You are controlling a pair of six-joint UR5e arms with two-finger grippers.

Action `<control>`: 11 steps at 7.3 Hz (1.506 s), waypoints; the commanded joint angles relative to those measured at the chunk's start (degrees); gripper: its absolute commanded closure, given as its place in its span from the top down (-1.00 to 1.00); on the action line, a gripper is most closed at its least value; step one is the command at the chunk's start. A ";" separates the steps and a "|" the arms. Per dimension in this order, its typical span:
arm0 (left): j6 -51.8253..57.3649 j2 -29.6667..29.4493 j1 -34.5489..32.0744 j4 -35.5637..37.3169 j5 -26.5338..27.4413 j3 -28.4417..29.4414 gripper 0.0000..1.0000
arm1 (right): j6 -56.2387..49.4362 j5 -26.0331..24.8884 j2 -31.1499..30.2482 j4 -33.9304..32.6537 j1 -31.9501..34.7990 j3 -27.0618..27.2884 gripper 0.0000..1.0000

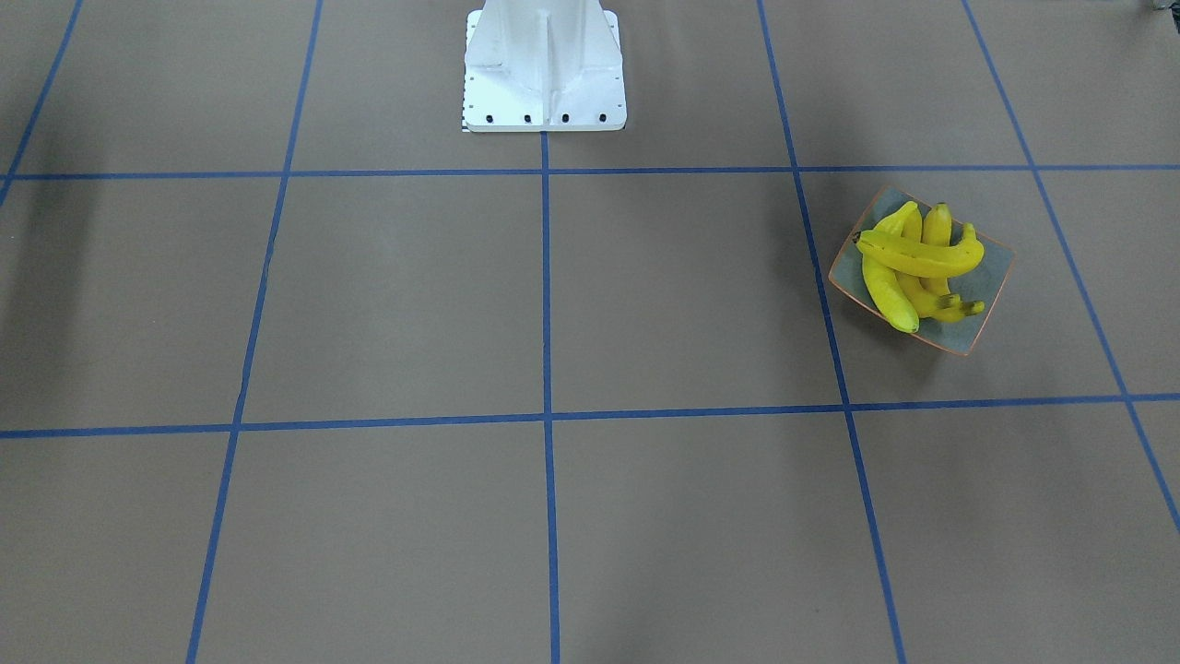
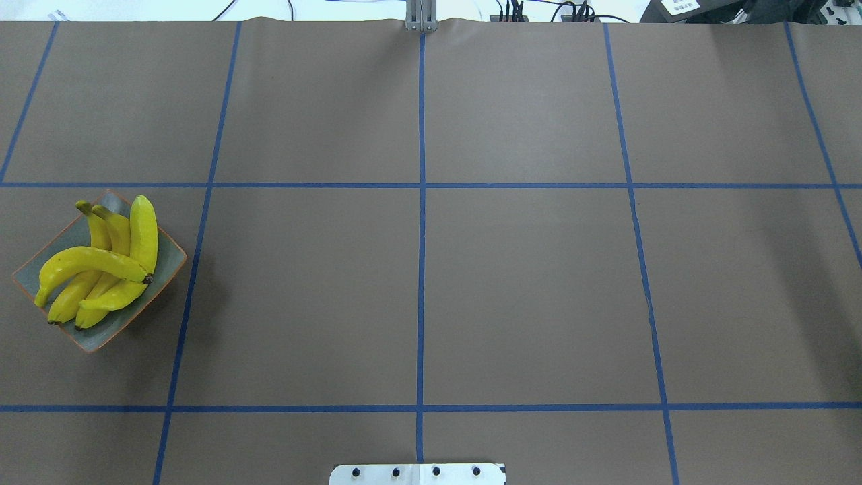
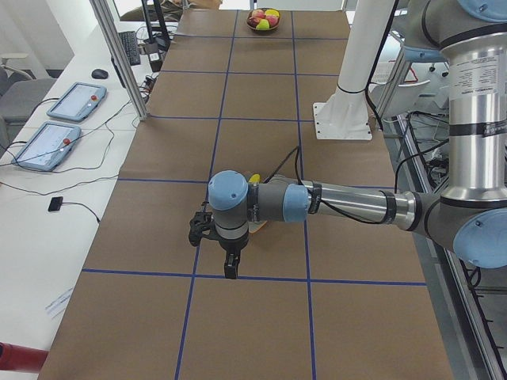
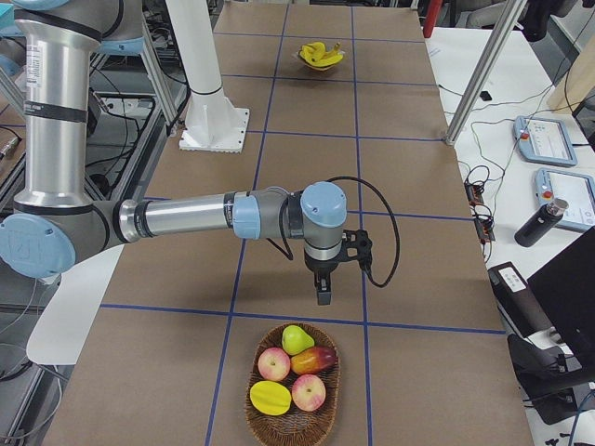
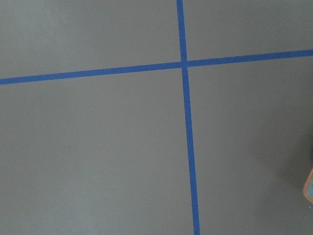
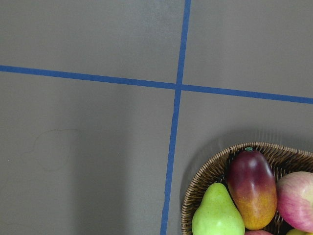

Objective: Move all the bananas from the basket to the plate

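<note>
Here, read from the robot's right end of the table (image 4: 418, 279) toward its left.

- Nearest: one wicker basket (image 4: 296, 427). Contents counted: five fruits, namely one green pear (image 4: 296, 339), two reddish apples (image 4: 273, 363), one red-and-yellow mango (image 4: 317, 358), one yellow fruit (image 4: 271, 398).
- Just beyond the basket: right gripper (image 4: 323, 294), pointing straight down above the table by a blue tape line (image 4: 279, 314), apart from the basket rim. Nothing visible in it. Fingers seen only from the side; cannot tell whether they are parted or closed.
- Mid-table, at the robot's edge: one white pedestal (image 4: 216, 130).
- Far end: one square plate (image 2: 118, 322), grey-blue inside, orange rim. Bananas (image 2: 101, 266) counted: four, all on the plate. Three lie fanned side by side; the fourth lies across them on top.
- Left gripper (image 3: 230, 267): hangs pointing down above the table, near the plate and apart from it, with nothing visible in it. Only a side view shows it; cannot tell if the fingers are spread or closed.
</note>
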 commanded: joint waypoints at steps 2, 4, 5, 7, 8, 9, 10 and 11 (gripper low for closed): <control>0.23 1.14 0.06 -0.61 -0.09 -1.78 1.00 | 2.13 -0.10 -0.10 0.11 -0.42 -0.57 1.00; 0.23 2.02 0.15 -1.05 -0.09 -1.87 1.00 | 2.76 -0.01 -0.01 0.11 -0.42 -0.49 1.00; 0.23 2.02 0.15 -1.05 -0.09 -1.78 1.00 | 2.85 0.07 0.16 0.19 -0.42 -0.57 1.00; 0.23 2.81 0.06 -1.05 -0.09 -1.78 1.00 | 2.76 -0.10 0.16 0.19 -0.42 -0.49 1.00; 0.23 3.42 0.06 -0.97 -0.18 -1.78 1.00 | 3.37 -0.10 0.16 0.11 -0.42 -0.48 1.00; 0.23 4.38 0.06 -0.96 -0.18 -1.87 1.00 | 4.77 -0.01 0.16 0.19 -0.42 -0.40 1.00; 0.23 4.57 0.06 -0.96 -0.18 -1.78 1.00 | 4.78 -0.19 0.25 0.19 -0.42 -0.31 1.00; 0.23 4.57 0.15 -1.05 -0.09 -1.78 1.00 | 4.87 -0.19 0.34 0.19 -0.42 -0.57 1.00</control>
